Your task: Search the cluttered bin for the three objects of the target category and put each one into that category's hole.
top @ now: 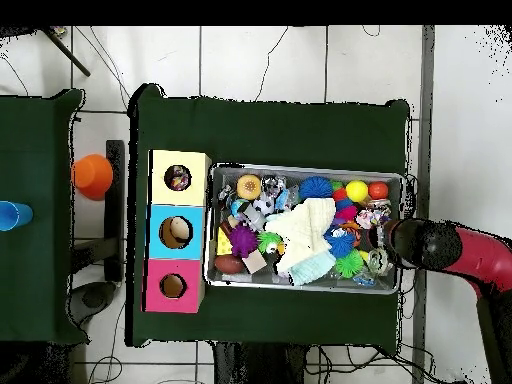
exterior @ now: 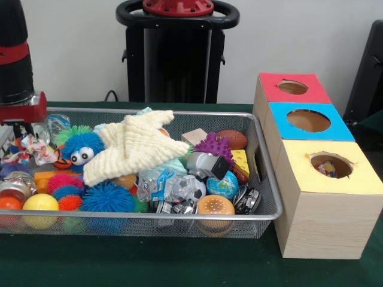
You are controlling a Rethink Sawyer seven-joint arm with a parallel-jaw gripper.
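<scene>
The wire mesh bin [exterior: 268, 179] stands on the green table, full of toys; it also shows in the overhead view [top: 300, 167]. My gripper [exterior: 21, 128] hangs over the bin's left end in the front view and at the bin's right end in the overhead view [top: 388, 240]. Right under it lies a crinkled confetti piece [exterior: 30, 149]; contact is unclear. The yellow-topped box [exterior: 359, 173] stands right of the bin, and another confetti piece [exterior: 328, 169] shows inside its hole [exterior: 331, 162]. The hole also shows in the overhead view [top: 178, 178].
A cream star-shaped cloth [exterior: 134, 143] lies on the pile beside a blue spiky ball with eyes [exterior: 81, 146]. The blue-topped box [exterior: 308, 121] and the red-topped box [exterior: 293, 88] stand behind the yellow one. An orange cup [top: 92, 173] stands beyond the boxes.
</scene>
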